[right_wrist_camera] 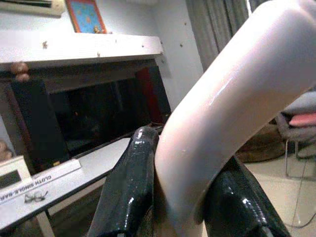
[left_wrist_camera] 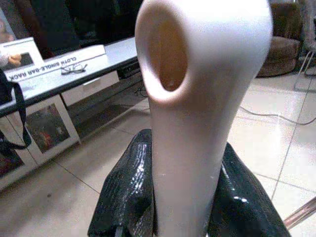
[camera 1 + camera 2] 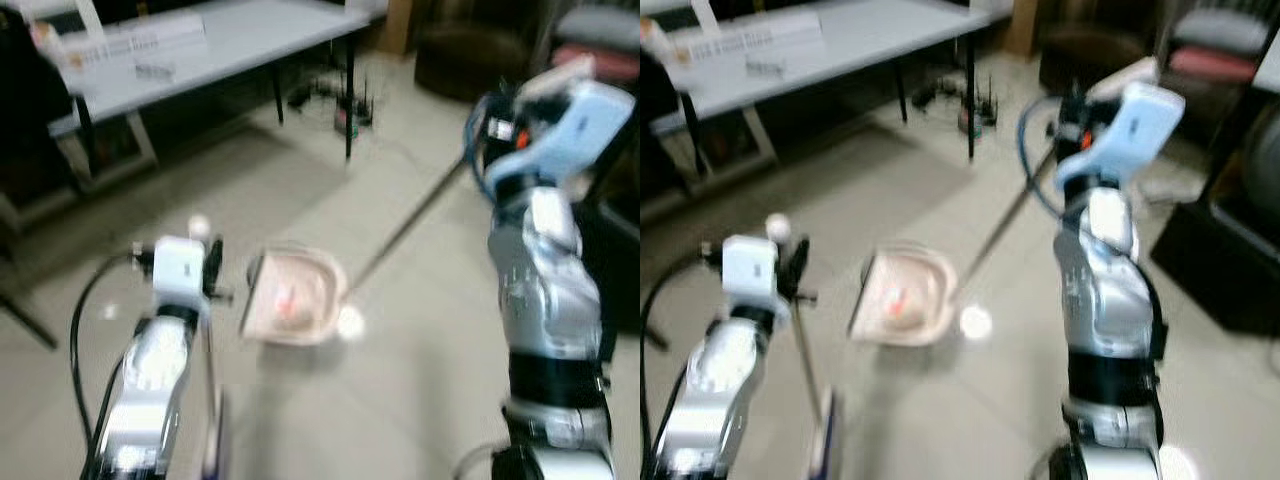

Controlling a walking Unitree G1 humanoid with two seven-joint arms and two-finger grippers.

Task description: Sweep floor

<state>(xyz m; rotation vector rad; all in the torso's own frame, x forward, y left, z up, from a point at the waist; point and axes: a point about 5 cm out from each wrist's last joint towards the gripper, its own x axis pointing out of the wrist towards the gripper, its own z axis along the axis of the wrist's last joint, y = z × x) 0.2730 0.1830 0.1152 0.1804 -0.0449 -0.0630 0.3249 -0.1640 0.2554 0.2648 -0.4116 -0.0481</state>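
I'm working from blurred head views here, so I read this as the gathering step: the pale pink plastic dustpan (image 3: 292, 297) is held up above the light tiled floor (image 3: 400, 380) in front of me, with something small and reddish lying inside it and a small white round reflection of a light on the tiles just beside its rim. To do this well I'd get the pan's lip pressed down to the floor so nothing slides under it, and draw the broom in short, low strokes toward the mouth rather than flicking. My right hand (image 1: 182, 197) is up high on my right side, its two black fingers closed snugly around a thick, pale pink, curved plastic handle (image 1: 232, 108); from it a thin grey metal pole (image 3: 405, 230) slants down to the dustpan's edge. My left hand (image 2: 187, 197) is low on my left, fingers likewise clamped around a second pale pink plastic grip with a hanging hole (image 2: 197, 89), and a slim shaft (image 3: 805, 350) runs down from it toward the floor near my feet, its lower end too smeared to make out. The grey table (image 3: 230, 45) stands well apart, so I've room to sweep.
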